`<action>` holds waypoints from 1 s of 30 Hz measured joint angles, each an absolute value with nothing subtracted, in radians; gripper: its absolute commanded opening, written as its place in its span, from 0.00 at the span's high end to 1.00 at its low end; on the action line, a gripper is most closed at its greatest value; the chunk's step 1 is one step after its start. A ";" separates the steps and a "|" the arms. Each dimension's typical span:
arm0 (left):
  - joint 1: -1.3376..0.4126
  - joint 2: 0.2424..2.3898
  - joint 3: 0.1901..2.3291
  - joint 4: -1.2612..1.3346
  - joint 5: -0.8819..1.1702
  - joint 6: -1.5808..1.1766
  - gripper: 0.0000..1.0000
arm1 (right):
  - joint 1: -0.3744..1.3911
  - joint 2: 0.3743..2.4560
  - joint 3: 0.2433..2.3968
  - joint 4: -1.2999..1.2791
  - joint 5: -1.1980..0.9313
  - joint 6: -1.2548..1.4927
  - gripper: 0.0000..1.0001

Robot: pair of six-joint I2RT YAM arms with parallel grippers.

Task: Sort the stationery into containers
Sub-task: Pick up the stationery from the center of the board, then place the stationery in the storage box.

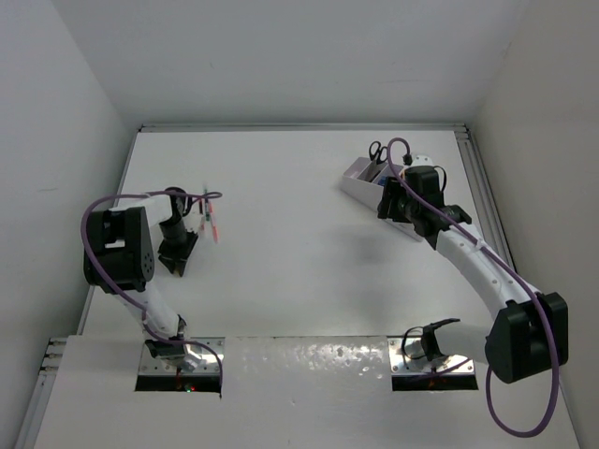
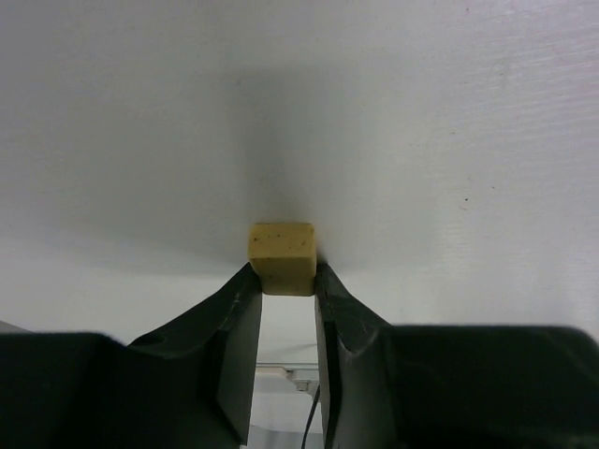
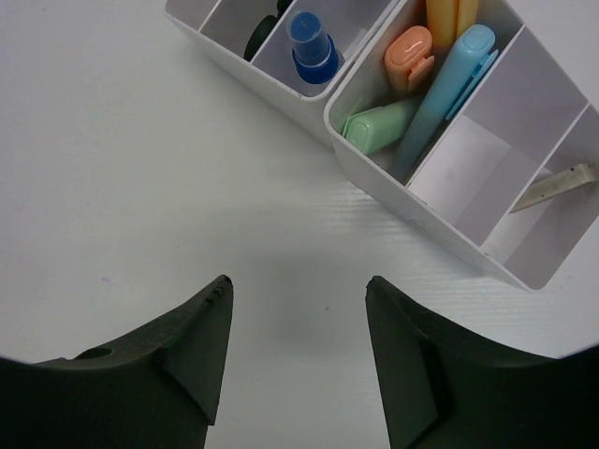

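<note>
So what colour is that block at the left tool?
Dull yellow block; left wrist view shows it best.

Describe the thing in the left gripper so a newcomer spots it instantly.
At the left of the white table, the left gripper points down beside thin red pens. Pinched between its fingertips is a small eraser: a tan, blocky cube, unlike the long pens.

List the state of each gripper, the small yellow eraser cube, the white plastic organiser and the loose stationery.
Left gripper: shut on the small yellow eraser cube.
Right gripper: open, empty.
White plastic desk organiser: partly filled.
Blue-capped bottle: inside an organiser compartment.
Thin red pens: lying loose on the white table.
</note>
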State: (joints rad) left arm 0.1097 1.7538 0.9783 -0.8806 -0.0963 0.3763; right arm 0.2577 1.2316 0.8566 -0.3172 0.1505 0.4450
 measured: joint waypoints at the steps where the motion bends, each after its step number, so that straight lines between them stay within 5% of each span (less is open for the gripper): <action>1: 0.109 1.754 0.978 -0.879 -0.095 0.379 1.00 | 0.258 1.232 0.857 -0.318 0.150 0.445 0.42; 11: 0.026 1.594 1.145 -0.900 -0.024 0.434 1.00 | 0.272 1.206 0.857 -0.321 0.056 0.419 0.43; 20: -0.334 1.467 1.530 -0.860 0.193 0.489 1.00 | 0.412 1.269 0.914 -0.052 -0.234 0.586 0.50; 30: -0.498 1.473 1.565 -0.936 0.261 0.524 1.00 | 0.610 1.342 0.976 0.218 -0.287 0.741 0.49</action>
